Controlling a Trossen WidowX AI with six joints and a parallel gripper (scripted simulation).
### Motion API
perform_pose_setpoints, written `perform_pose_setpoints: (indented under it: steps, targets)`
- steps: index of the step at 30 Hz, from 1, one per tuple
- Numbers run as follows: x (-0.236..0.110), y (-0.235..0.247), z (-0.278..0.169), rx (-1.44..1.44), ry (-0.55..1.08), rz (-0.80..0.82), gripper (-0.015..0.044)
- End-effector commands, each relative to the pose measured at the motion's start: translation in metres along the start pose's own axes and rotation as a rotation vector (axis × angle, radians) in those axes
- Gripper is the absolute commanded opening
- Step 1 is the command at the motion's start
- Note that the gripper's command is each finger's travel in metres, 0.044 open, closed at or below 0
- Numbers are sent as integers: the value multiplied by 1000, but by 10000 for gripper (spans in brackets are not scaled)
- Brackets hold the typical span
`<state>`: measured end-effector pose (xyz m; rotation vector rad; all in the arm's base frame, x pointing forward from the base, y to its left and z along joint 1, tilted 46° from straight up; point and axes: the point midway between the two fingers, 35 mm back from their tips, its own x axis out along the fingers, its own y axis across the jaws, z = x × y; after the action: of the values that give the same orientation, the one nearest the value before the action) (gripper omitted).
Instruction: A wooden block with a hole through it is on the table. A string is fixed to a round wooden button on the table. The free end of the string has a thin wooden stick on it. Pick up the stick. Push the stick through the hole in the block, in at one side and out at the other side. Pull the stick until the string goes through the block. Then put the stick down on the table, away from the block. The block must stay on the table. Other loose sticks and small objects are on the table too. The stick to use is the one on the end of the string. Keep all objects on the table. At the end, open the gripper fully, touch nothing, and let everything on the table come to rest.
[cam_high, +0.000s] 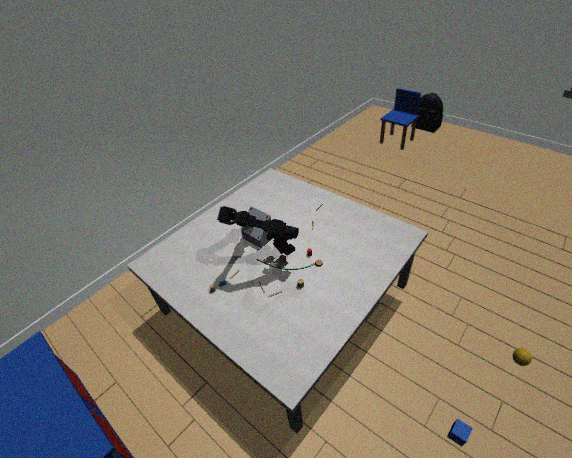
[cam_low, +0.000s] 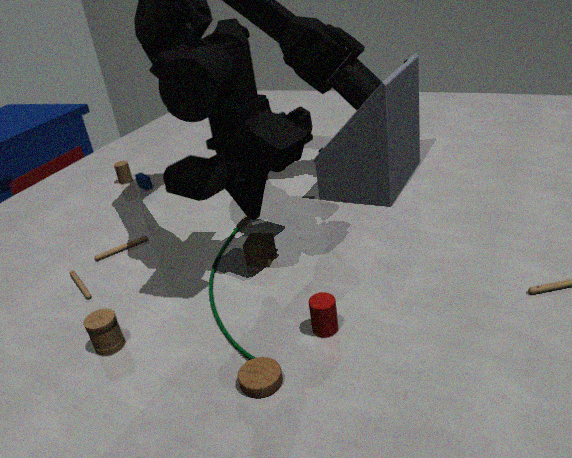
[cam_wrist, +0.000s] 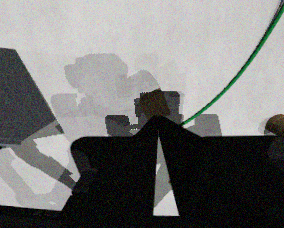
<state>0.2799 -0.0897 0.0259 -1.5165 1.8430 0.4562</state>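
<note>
My gripper (cam_high: 288, 252) (cam_low: 254, 217) (cam_wrist: 157, 119) is shut with nothing visible between its fingertips. It hangs above the table near the block. The small brown block (cam_low: 260, 250) (cam_wrist: 154, 103) stands on the table in the arm's shadow; its hole cannot be made out. The thin stick (cam_high: 260, 260) (cam_low: 243, 223) lies on the table behind the fingertips, partly hidden in the exterior view and fully in the wrist view. The green string (cam_high: 295, 269) (cam_low: 212, 295) (cam_wrist: 235, 82) curves from it to the round wooden button (cam_high: 319, 263) (cam_low: 260, 376), outside the block.
A red cylinder (cam_high: 309, 252) (cam_low: 324, 315) stands in front of the block, to its right. A ringed wooden cylinder (cam_high: 300, 283) (cam_low: 105, 332), a small wooden cylinder (cam_low: 123, 172) and a blue piece (cam_low: 143, 180) stand around. Loose sticks (cam_high: 275, 294) (cam_low: 80, 285) (cam_low: 550, 287) lie on both sides. The grey arm mount (cam_low: 355, 150) is behind.
</note>
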Motion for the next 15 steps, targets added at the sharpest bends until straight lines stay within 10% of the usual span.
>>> perform_pose_setpoints:
  steps: [1,5,15]
  targets:
    - [0,0,0,0,0,0,0]
    - [0,0,0,0,0,0,0]
    - [-1,8,-20,890,-1,1,263]
